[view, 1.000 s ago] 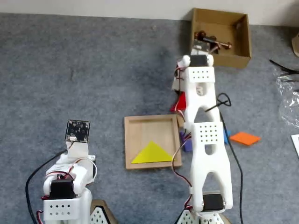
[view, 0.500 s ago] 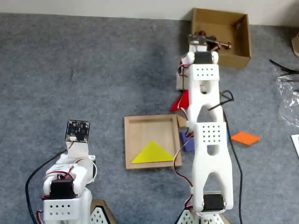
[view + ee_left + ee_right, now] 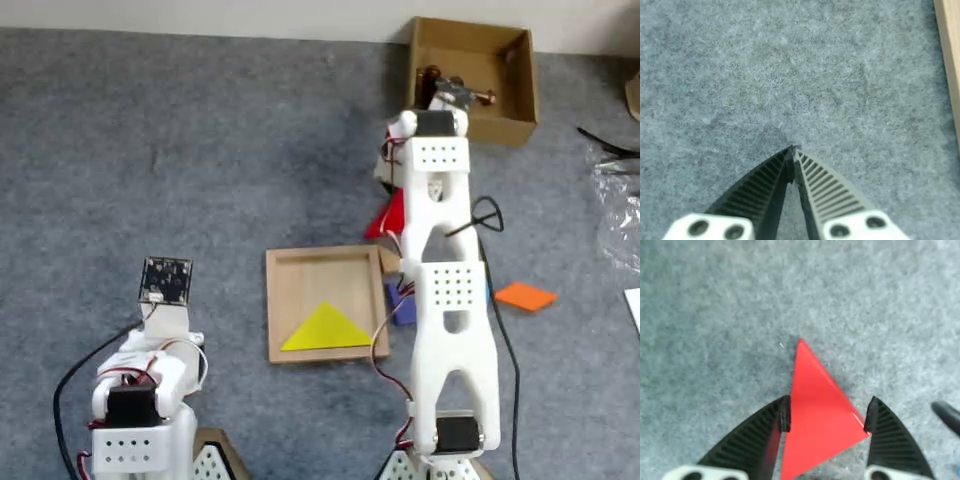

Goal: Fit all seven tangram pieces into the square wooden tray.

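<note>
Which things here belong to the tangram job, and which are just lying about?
Job:
- square wooden tray
- yellow triangle lying in the tray
- red triangle inside the open right pincer
- orange piece on the carpet
- bluish piece beside the tray, partly under the arm

Lying about:
- cardboard box
- coppery object in the box
- clear plastic bag

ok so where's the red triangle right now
In the high view the red triangle lies on the grey carpet just past the far right corner of the wooden tray, partly under the right arm, between its open jaws.
</note>
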Tool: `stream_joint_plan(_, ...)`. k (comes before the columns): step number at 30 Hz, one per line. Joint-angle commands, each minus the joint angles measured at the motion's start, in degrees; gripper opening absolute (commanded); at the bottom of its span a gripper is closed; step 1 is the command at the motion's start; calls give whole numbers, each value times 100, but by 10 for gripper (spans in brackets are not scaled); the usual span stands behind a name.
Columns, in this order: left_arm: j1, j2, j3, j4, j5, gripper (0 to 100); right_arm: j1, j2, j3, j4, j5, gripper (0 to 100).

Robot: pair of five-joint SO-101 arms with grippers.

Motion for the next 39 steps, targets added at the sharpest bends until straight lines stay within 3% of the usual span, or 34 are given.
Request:
stream_joint_plan(1,-57,13,119,26,26,6,-66,-725,66,145,-53,235)
stream_joint_plan(12,-57,13,119,26,26,6,-338,-2158,2448,92,-53,235)
stream_joint_plan(16,-57,13,119,26,26,6,-312,-2149,2571,-321,-123,235)
stream_joint_plan(21,-57,13,119,26,26,6,-277,-1956,2554,-409,-818,235)
stream_joint_plan(39,-57,13,119,26,26,6,-233,-1279,2510,-637,-791,235)
